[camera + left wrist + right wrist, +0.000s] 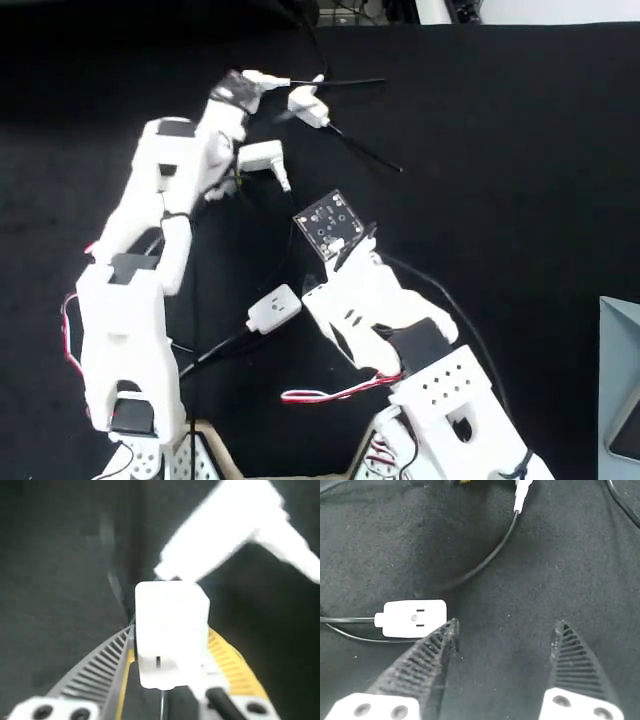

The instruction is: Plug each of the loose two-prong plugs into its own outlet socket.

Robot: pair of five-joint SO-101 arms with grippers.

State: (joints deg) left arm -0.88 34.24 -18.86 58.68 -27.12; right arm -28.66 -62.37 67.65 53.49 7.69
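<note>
My left gripper (170,630) is shut on a white outlet socket (170,645) with a slot in its face and a black cord behind. A white two-prong plug (225,530) lies slanted just beyond it, at or near its far end. In the high view this pair sits left of the middle of the table, socket (262,80) and plug (310,105). Another white plug (262,158) lies beside that arm. A second white socket (412,617) lies flat on the black table, next to one finger of my open right gripper (507,626), which is empty.
Black cords (365,155) trail across the black table (500,150) at the back, and one runs from the near socket (275,310) toward the arm bases. Red wires (330,392) loop by the right arm. A grey box (622,380) stands at the right edge.
</note>
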